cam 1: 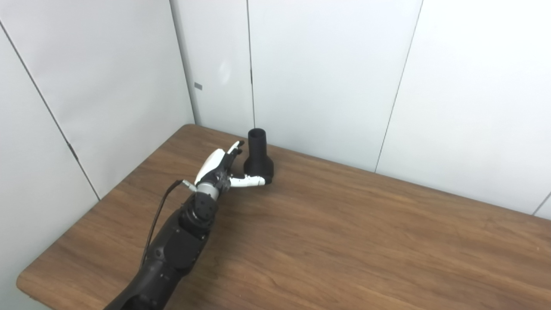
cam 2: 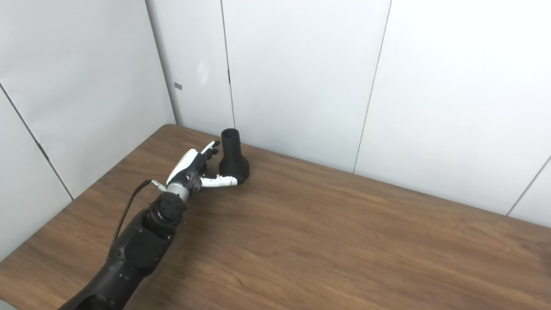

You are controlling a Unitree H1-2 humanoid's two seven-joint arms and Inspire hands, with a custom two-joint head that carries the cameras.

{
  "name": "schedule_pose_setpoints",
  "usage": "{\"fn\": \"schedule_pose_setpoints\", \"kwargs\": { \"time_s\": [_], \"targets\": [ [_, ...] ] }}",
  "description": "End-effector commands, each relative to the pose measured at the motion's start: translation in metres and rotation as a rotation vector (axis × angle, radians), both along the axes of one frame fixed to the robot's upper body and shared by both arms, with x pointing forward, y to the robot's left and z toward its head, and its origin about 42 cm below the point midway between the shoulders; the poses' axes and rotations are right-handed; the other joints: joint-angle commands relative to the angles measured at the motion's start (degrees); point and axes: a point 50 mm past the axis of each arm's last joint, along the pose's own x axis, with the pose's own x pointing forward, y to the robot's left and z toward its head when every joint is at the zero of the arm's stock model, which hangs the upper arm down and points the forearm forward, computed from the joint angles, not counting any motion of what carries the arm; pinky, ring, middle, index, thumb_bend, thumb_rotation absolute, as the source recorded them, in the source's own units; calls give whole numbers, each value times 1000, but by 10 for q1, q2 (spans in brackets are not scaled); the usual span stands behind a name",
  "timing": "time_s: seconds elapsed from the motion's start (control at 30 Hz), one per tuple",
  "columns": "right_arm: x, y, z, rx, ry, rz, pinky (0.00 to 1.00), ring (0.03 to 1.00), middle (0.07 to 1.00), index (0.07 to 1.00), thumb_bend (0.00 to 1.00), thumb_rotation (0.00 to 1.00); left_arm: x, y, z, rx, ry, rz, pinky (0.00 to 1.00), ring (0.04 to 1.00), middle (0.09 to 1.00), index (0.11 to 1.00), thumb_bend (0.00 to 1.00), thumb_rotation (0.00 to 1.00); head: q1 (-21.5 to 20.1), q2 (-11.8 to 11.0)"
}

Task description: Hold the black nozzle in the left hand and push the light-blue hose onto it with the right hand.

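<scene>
While the black nozzle (cam 1: 258,158) is stood upright on the wooden table (cam 1: 344,241) near its far edge by the wall, the left hand (cam 1: 220,170) is held just beside it, fingers spread, thumb reaching its wide base; a firm grip cannot be confirmed.

The nozzle (cam 1: 258,159) stands upright on the counter (cam 1: 344,241), near its far left corner, close before the wall (cam 1: 327,77). The left hand (cam 1: 221,168) lies just left of it, thumb at its base.
</scene>
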Motion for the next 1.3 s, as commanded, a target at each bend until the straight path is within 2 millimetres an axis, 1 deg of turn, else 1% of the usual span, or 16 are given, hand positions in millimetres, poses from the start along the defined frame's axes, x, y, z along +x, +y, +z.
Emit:
{"fn": "schedule_pose_setpoints", "kwargs": {
  "time_s": [0.0,0.1,0.27,0.4,0.47,0.53,0.57,0.63,0.8,0.83,0.87,0.93,0.97,1.07,1.17,1.27],
  "targets": [
    [-3,-7,9,-39,-31,1,537,659,677,627,146,151,7,9,10,32,7,17,903,958,955,995,1000,342,-2,1],
    [-5,-7,9,-43,-32,-1,546,662,679,631,147,142,11,8,9,53,26,20,906,959,953,990,1000,343,-8,2],
    [-7,-7,9,-43,-25,-5,548,661,680,634,160,144,19,8,3,59,27,1,860,901,907,970,1000,340,-13,3],
    [-10,-7,10,-46,-23,-8,544,657,676,629,166,147,19,0,2,77,29,-23,851,889,892,961,1000,315,-18,4],
    [-11,-8,10,-48,-25,-7,539,649,672,627,166,124,20,-3,0,95,37,-29,862,886,892,958,1000,325,-19,4],
    [-12,-8,10,-53,-23,-6,539,651,673,626,167,116,20,-3,-2,92,37,-27,868,873,885,951,1000,303,-20,5],
    [-12,-8,11,-54,-21,-5,541,651,673,626,167,111,21,-3,-3,91,37,-26,848,865,881,945,1000,294,-20,5],
    [-13,-8,11,-52,-22,-6,539,647,673,626,172,100,21,-3,-4,104,41,-31,843,858,872,934,1000,282,-22,6],
    [-15,-9,12,-52,-23,-5,513,632,666,622,180,65,21,-2,-7,139,68,-45,848,863,870,929,1000,258,-24,8],
    [-16,-9,12,-51,-20,-6,513,632,666,624,181,62,21,-3,-9,148,75,-48,877,873,873,931,1000,253,-26,9],
    [-16,-9,12,-52,-18,-7,523,639,671,626,183,58,21,-3,-11,155,82,-51,950,889,873,931,1000,262,-26,9],
    [-18,-10,13,-60,-15,-8,532,643,672,628,183,48,21,-3,-15,175,93,-61,987,907,873,929,1000,265,-27,11],
    [-18,-10,13,-59,-16,-7,517,637,671,628,188,47,21,-3,-17,186,99,-67,995,910,872,929,1000,270,-28,12],
    [-20,-10,14,-49,-15,-3,535,646,674,628,192,56,20,-3,-22,217,111,-90,1000,903,871,925,1000,260,-31,12],
    [-22,-10,15,-61,-18,-1,537,648,671,626,191,59,20,-4,-27,230,134,-97,1000,893,872,923,1000,294,-36,14],
    [-24,-10,16,-66,-10,-5,546,652,677,630,194,39,18,-4,-31,228,147,-93,1000,879,863,902,1000,272,-40,16]
  ]
}}
